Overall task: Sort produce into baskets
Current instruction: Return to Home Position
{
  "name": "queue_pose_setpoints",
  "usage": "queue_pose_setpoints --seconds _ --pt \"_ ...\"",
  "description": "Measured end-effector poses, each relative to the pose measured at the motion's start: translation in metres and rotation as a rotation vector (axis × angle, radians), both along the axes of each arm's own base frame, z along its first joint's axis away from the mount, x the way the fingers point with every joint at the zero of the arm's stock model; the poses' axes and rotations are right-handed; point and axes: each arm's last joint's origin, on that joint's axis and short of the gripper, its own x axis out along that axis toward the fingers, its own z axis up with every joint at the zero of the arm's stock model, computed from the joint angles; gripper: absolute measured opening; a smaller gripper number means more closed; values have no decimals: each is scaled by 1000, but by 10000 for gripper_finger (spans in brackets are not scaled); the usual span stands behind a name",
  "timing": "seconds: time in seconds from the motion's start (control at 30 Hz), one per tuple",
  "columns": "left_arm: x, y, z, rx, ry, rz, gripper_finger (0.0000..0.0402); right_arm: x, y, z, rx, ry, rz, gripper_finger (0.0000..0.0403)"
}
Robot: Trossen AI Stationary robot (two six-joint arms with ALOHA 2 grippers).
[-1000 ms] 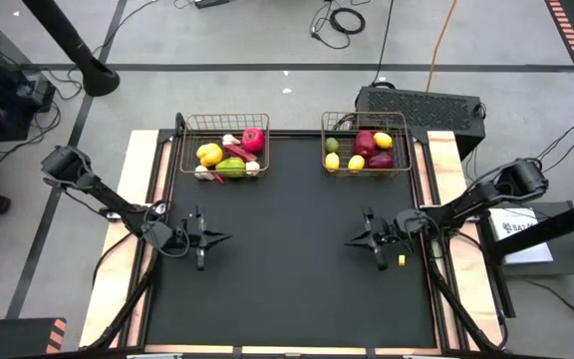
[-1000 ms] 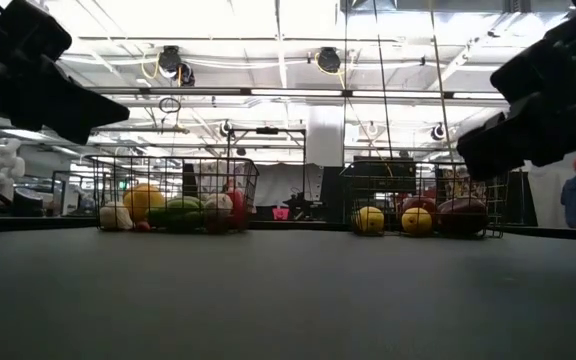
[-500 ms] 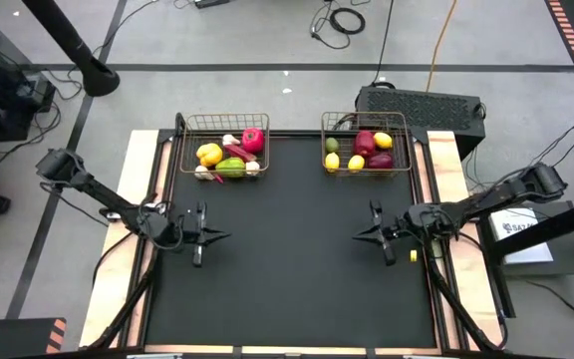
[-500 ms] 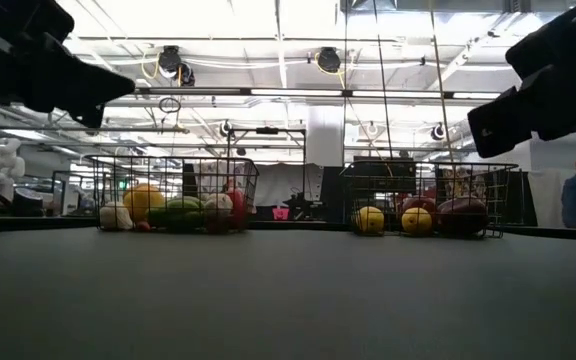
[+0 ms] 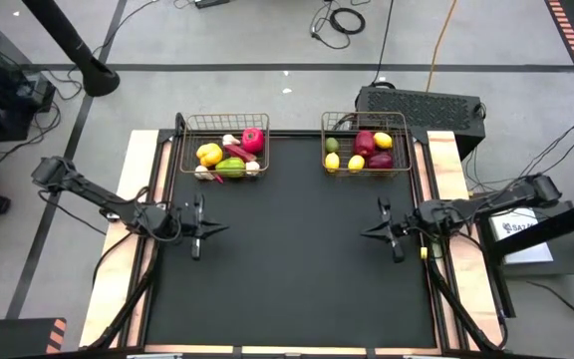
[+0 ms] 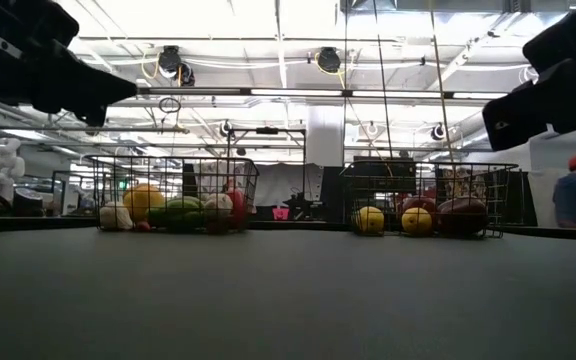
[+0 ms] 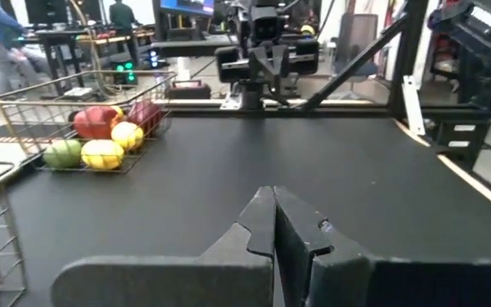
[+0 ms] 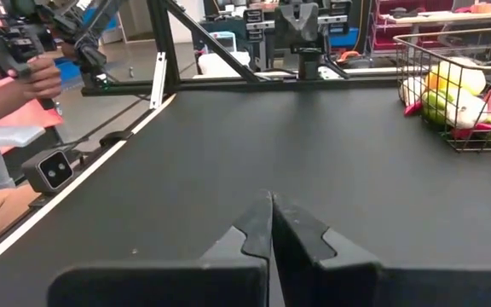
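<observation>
Matting (image 5: 287, 289), black and flat, covers the table (image 5: 138, 189), whose pale wooden edge shows along both sides. At the far end stand two wire baskets, well apart. The left basket (image 5: 222, 117) holds mixed produce (image 5: 229, 152): yellow, red, green and white pieces piled together. The right basket (image 5: 365, 114) holds yellow lemons (image 5: 356, 163), dark red fruit (image 5: 365, 143) and a green lime (image 5: 332, 145). The left gripper (image 5: 212, 228) hangs above the mat's left side, near the table edge, and the right gripper (image 5: 367, 233) above its right side; they point toward each other. On each, the fingers are pressed together with nothing between them, as both wrist views confirm. Around the table lie grey floor (image 5: 267, 40), loose cables (image 5: 342, 18) and a black box (image 5: 422, 105) just behind the right basket. The low view shows a lit hall with ceiling lamps and a person (image 6: 573, 195) in a red cap beyond the table.
</observation>
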Motion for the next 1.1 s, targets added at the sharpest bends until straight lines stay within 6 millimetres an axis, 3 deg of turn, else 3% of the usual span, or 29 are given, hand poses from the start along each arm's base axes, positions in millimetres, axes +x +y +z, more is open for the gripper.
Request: queue_pose_setpoints --seconds 0.63,1.1 --pt "-14 10 2 13 15 38 0 -21 -5 9 37 -96 -1 4" --pt "-27 16 1 14 14 71 0 -23 -5 11 19 -126 1 4"
